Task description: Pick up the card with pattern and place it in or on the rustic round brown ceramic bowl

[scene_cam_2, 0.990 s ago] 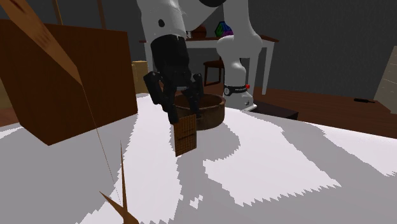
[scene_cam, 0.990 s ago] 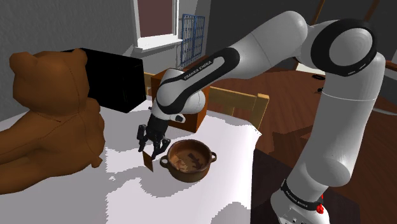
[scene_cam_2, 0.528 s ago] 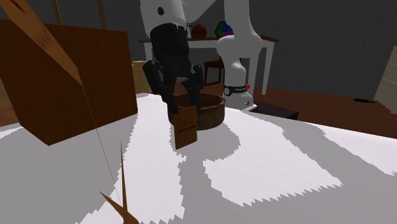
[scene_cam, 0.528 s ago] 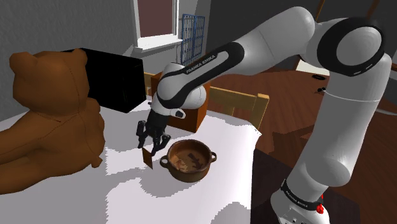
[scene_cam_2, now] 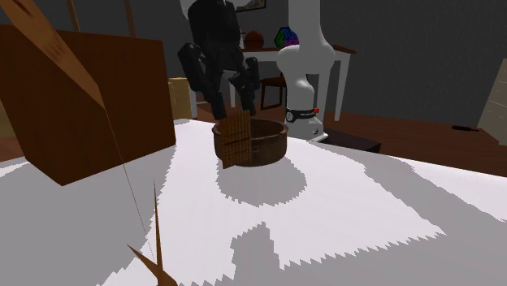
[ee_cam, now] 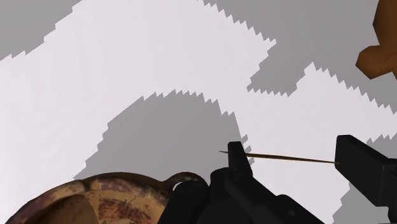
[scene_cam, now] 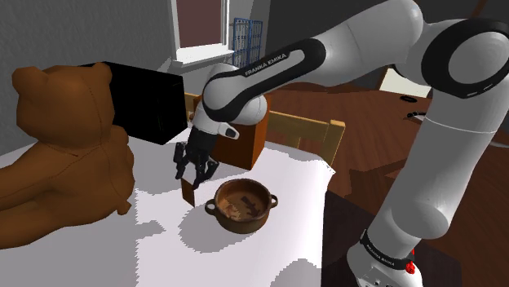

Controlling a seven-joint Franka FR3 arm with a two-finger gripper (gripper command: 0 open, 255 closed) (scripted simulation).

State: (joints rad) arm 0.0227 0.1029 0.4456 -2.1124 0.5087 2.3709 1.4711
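A thin brown card with a grid pattern (scene_cam: 189,194) hangs upright above the white tabletop, clasped at its top edge by my black gripper (scene_cam: 192,173). In the second exterior view the card (scene_cam_2: 235,140) hangs in front of the bowl's rim, under the gripper (scene_cam_2: 231,104). The round brown bowl (scene_cam: 241,205) with two small handles stands just to the shoulder view's right of the card. Seen edge-on in the wrist view, the card (ee_cam: 273,156) is a thin line between the two fingers of the gripper (ee_cam: 292,159), with the bowl (ee_cam: 108,200) beside them.
A big brown teddy bear (scene_cam: 65,147) sits at the shoulder view's left. A black box (scene_cam: 147,102) and a brown wooden box (scene_cam: 251,137) stand behind the gripper. A wooden chair back (scene_cam: 307,130) rises past the table's far edge.
The gripper has risen with the card, lifting it off the tabletop. It has also drifted slightly toward the shoulder view's left. The bowl has not moved.
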